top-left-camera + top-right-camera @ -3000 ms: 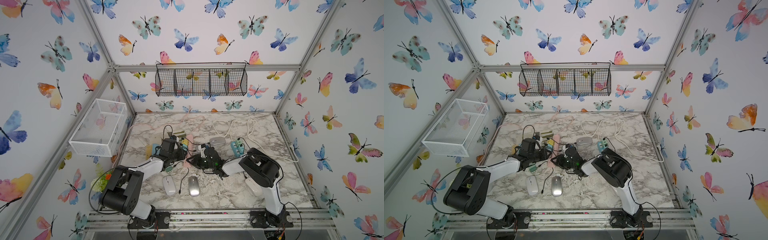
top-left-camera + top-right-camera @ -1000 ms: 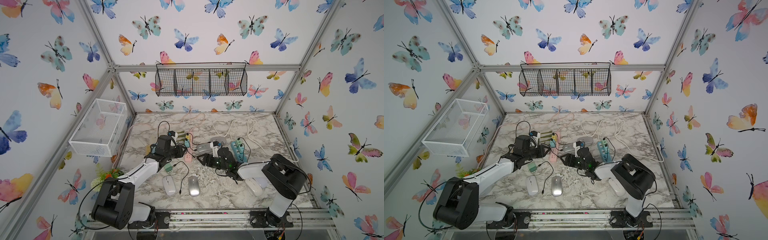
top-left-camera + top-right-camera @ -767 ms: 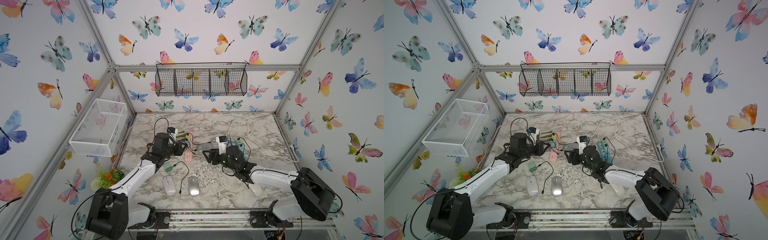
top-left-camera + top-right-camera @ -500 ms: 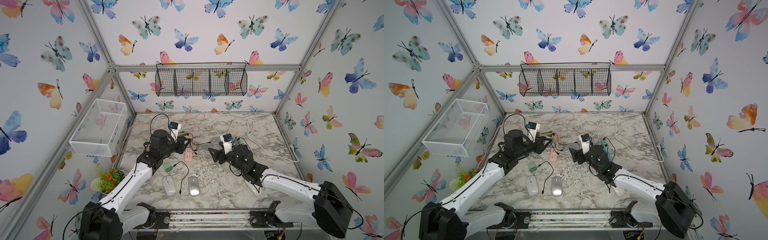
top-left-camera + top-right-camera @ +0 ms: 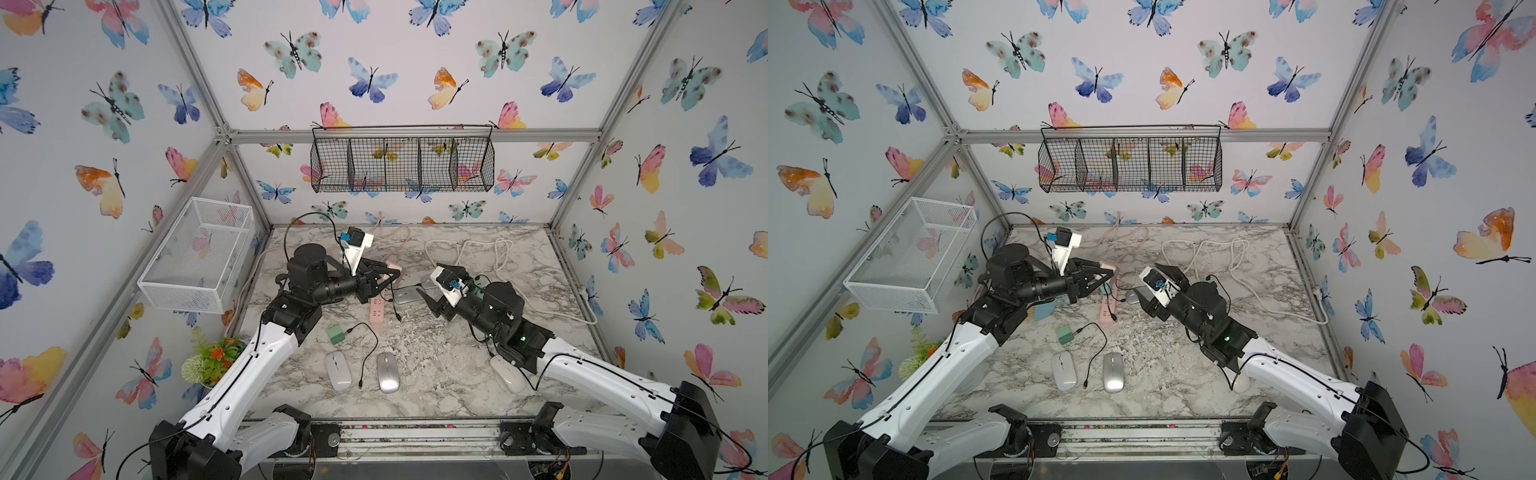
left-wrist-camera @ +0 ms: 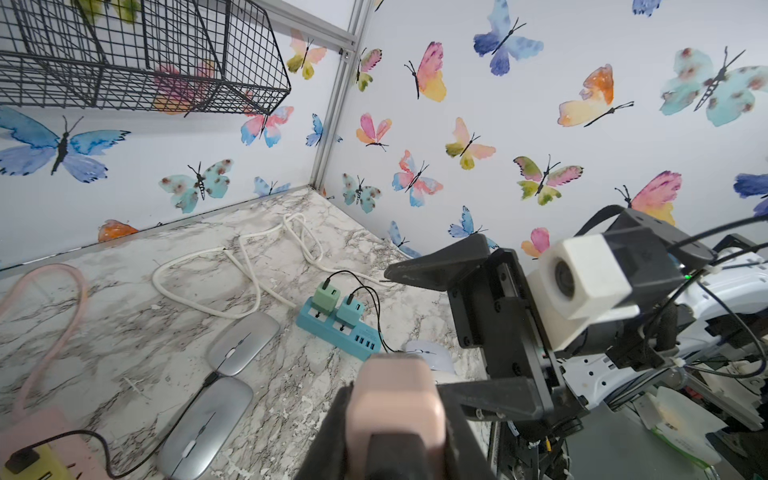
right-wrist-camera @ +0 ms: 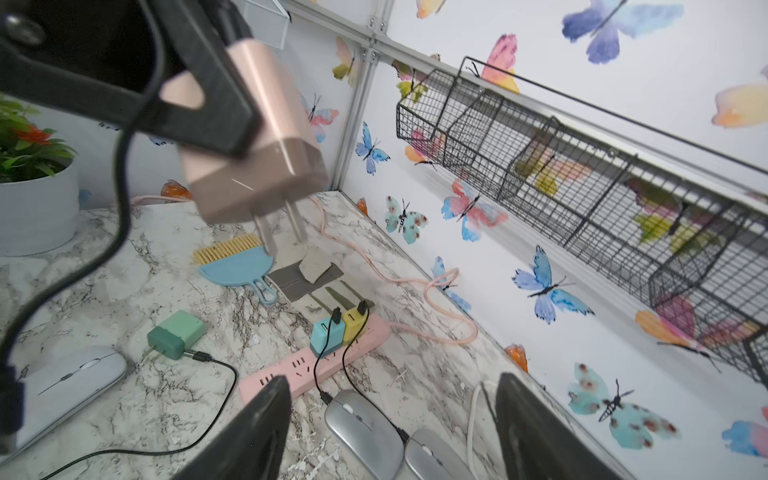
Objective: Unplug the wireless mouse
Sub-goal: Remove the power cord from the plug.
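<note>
Clamping a rose-gold charger [image 7: 253,166] between narrow jaws, the left pincer [image 5: 390,276] holds it aloft, prongs bare, above the pink power strip [image 7: 291,368] on the bench [image 7: 124,266]; facing it, the right pincer [image 7: 392,380] gapes wide and empty; just beneath that pincer lies a silver mouse [image 7: 361,419], a black cable [image 7: 318,374] joined to it.
</note>
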Available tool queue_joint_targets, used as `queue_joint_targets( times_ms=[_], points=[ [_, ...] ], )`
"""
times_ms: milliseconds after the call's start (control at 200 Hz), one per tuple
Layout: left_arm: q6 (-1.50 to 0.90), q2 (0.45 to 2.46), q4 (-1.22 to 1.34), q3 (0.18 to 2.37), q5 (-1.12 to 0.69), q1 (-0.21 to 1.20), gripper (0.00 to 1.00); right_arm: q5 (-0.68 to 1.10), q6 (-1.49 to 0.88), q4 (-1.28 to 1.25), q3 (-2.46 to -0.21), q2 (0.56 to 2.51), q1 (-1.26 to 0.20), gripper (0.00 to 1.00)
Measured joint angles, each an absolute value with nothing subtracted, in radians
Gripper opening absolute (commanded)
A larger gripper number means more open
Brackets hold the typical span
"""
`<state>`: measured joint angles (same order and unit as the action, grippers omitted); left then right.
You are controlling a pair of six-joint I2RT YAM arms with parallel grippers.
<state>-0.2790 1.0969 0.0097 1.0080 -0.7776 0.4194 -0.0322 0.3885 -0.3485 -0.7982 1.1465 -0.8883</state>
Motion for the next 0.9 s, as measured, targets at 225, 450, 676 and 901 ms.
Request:
queue_joint_targets(
  times_ms=[225, 450, 676, 901],
  points=[
    [-0.319, 1.097, 0.017, 1.008, -0.8, 0.421, 0.0, -0.035, 0.528, -0.355, -0.861, 1.223, -0.957, 0.75],
    [-0.345, 1.098, 0.025, 1.006, -0.809, 0.421, 0.0, -0.031, 0.59, -0.409, -0.899, 1.262, -0.981, 0.67],
    [-0.351, 1.113, 0.025, 1.006, -0.81, 0.421, 0.0, -0.021, 0.611, -0.449, -0.911, 1.274, -0.995, 0.62],
    [-0.36, 1.129, 0.023, 1.006, -0.811, 0.421, 0.0, -0.008, 0.621, -0.461, -0.912, 1.274, -1.007, 0.55]
  ],
)
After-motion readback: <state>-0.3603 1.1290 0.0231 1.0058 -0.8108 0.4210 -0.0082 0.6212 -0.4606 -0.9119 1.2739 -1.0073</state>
